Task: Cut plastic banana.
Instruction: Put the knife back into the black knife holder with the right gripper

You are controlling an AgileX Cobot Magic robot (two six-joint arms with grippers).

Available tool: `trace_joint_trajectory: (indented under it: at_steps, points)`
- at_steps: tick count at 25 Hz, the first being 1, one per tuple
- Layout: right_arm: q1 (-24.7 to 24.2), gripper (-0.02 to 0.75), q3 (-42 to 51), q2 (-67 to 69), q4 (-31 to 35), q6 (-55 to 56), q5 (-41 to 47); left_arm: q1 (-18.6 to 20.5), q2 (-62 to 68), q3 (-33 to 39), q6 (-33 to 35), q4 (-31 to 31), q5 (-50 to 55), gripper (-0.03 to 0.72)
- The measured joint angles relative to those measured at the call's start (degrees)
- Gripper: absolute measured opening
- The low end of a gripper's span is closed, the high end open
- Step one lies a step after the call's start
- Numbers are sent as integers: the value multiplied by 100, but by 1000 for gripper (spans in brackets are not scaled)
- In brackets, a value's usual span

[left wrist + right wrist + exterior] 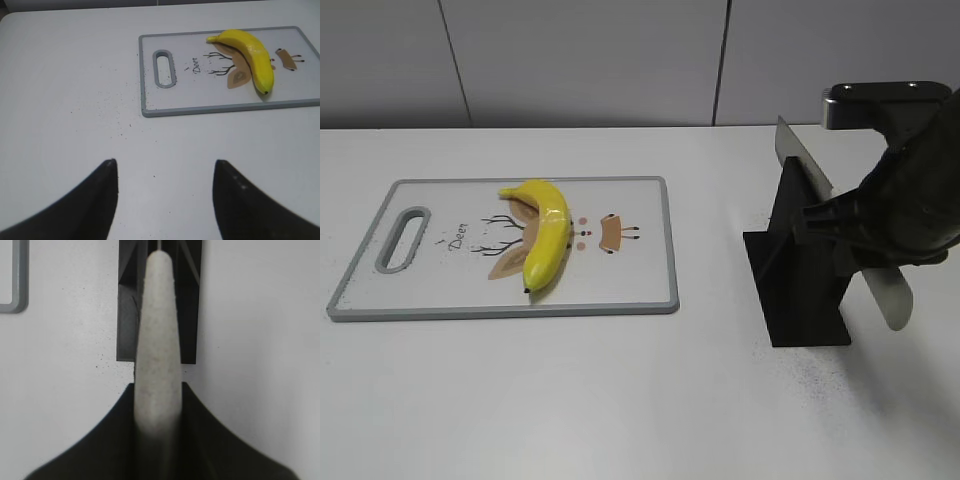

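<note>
A yellow plastic banana (548, 235) lies on a white cutting board (640, 270) with a grey rim, left of centre. It also shows in the left wrist view (252, 50) on the board (200, 95). A knife (802, 158) with a pale speckled handle (157, 330) rests slanted in a black stand (800, 290). My right gripper (817, 212) is shut on the knife handle, its fingers (157, 385) on either side of it. My left gripper (165, 162) is open and empty over bare table, well short of the board. It is out of the exterior view.
The board has a handle slot (403, 240) at its left end and a deer drawing under the banana. Black specks are scattered on the white table (107, 100). A grey wall stands behind the table.
</note>
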Motion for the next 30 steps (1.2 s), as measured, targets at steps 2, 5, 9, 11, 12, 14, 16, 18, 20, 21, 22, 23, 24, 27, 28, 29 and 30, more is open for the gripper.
trace_joint_trajectory:
  at_steps: [2,5,9,11,12,14,16,18,20,21,22,23,24,27,28,29,30]
  points:
    - [0,159,0,0,39,0,0,0,0,0,0,0,0,589]
    - [0,230,0,0,64,0,-33,0,0,0,0,0,0,589]
    - [0,482,0,-7,64,-68,-62,0,0,0,0,0,0,589]
    - [0,554,0,-73,109,-238,-68,0,0,0,0,0,0,589]
    - [0,571,0,-132,141,-323,-73,0,0,0,0,0,0,589]
    - [0,584,0,-359,176,-478,-67,0,0,0,0,0,0,589]
    - [0,585,0,-666,189,-713,-29,0,0,0,0,0,0,589]
    - [0,585,7,-1077,294,-1083,165,0,0,0,0,0,0,589]
    - [0,585,198,-1563,578,-1666,293,0,0,0,0,0,0,589]
    - [0,585,364,-1864,756,-2011,325,0,0,0,0,0,0,589]
    - [5,585,612,-2139,892,-2291,352,0,0,0,0,0,0,589]
    - [5,585,879,-2503,1016,-2441,395,0,0,0,0,0,0,589]
    - [9,585,1099,-2897,1089,-2554,426,0,0,0,0,0,0,589]
    - [9,585,1760,-4070,1089,-2678,515,0,0,0,0,0,0,589]
    - [9,585,1903,-4475,1089,-2695,587,0,0,0,0,0,0,589]
    - [9,585,2047,-4797,1058,-2722,657,0,0,0,0,5,0,589]
    - [9,585,2147,-5136,1053,-2769,749,0,0,0,0,5,-6,589]
